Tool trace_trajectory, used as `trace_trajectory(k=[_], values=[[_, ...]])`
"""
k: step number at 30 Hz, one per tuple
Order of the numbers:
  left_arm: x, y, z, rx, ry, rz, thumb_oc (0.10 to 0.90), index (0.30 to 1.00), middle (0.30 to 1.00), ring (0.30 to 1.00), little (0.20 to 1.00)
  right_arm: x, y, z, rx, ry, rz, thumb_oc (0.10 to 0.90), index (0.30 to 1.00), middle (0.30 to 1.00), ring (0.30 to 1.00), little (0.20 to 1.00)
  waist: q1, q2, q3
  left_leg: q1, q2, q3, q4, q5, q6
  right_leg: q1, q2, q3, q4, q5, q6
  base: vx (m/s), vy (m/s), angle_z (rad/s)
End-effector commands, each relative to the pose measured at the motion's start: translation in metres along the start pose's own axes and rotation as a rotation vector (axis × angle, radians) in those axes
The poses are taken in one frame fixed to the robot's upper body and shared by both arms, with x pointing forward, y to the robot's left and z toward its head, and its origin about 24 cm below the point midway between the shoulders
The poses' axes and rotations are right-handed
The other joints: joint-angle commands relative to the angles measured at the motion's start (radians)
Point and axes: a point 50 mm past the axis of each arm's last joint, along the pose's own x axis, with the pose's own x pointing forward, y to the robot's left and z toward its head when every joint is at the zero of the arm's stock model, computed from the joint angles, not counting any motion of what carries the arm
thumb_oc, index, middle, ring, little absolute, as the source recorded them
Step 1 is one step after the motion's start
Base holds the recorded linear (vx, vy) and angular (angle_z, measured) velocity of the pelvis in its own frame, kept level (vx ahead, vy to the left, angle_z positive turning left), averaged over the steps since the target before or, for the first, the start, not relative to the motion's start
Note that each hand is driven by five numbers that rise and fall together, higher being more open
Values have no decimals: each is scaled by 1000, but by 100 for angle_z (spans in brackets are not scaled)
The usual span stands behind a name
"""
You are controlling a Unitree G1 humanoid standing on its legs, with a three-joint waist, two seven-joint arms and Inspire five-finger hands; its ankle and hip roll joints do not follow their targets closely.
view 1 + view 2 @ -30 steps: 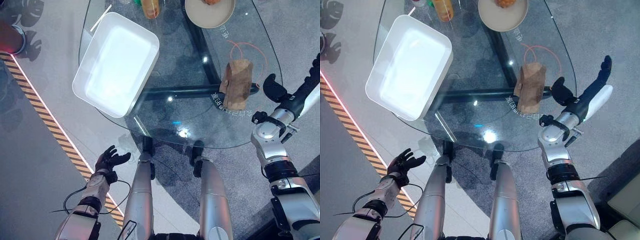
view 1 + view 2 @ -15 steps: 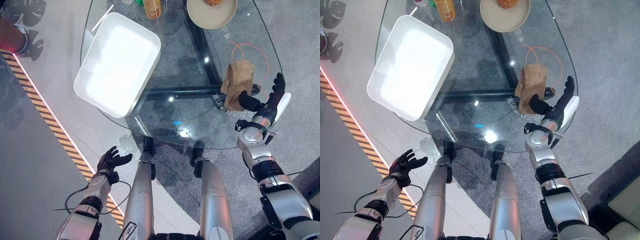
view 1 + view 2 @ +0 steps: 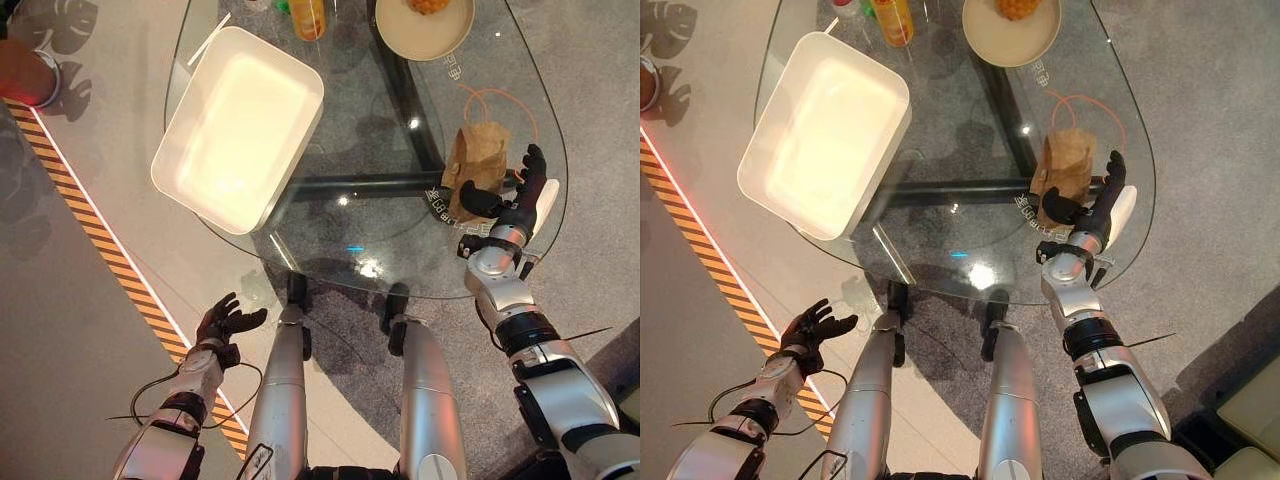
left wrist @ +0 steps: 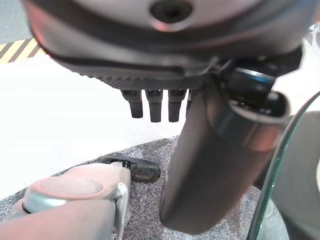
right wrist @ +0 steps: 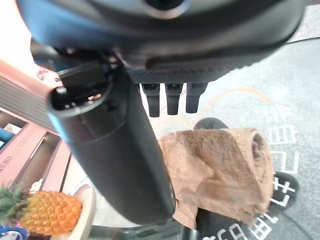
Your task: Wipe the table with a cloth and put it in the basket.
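Observation:
A crumpled brown cloth [image 3: 476,163] lies on the right part of the round glass table [image 3: 370,130]; it also shows past the fingers as the brown cloth [image 5: 220,170]. My right hand [image 3: 510,198] hovers open at the cloth's near right side, thumb toward it, fingers straight and not gripping. The white rectangular basket [image 3: 240,128] sits on the table's left edge. My left hand [image 3: 222,323] hangs open low on the left, below the table over the floor, holding nothing.
A beige plate [image 3: 424,22] with a pineapple [image 5: 42,212] stands at the table's far side, an orange bottle [image 3: 308,16] beside it. A thin orange cord [image 3: 500,95] loops on the glass behind the cloth. A yellow-black striped floor line [image 3: 100,240] runs at the left.
My right hand has swung in from beyond the table's right edge to the cloth's side. The left hand has stayed put. The whole picture has shifted slightly.

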Motion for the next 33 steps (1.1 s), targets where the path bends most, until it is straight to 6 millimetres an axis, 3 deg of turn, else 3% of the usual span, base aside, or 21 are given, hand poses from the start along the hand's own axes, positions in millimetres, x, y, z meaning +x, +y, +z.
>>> trace_trajectory(k=[1, 19, 33], values=[[-3, 7, -9, -1, 13, 56, 800, 900, 900, 900, 900, 13, -8, 32, 44, -113, -2, 800, 900, 900, 900, 900, 6, 18, -20, 10, -70, 78, 106, -124, 84, 36, 57, 4, -78, 47, -12, 0, 0, 0], [-2, 0, -8, 18, 19, 37, 800, 900, 900, 900, 900, 14, 7, 22, -73, -26, 72, 800, 900, 900, 900, 900, 21, 30, -20, 13, -75, 78, 105, -118, 85, 36, 48, -2, -72, 50, -16, 0, 0, 0], [-1, -5, -10, 25, 28, 21, 800, 900, 900, 900, 900, 24, 3, 16, -137, 35, 54, 800, 900, 900, 900, 900, 37, 46, -20, 19, -82, 75, 106, -116, 88, 37, 38, -10, -60, 51, -16, 1, 0, 1]])
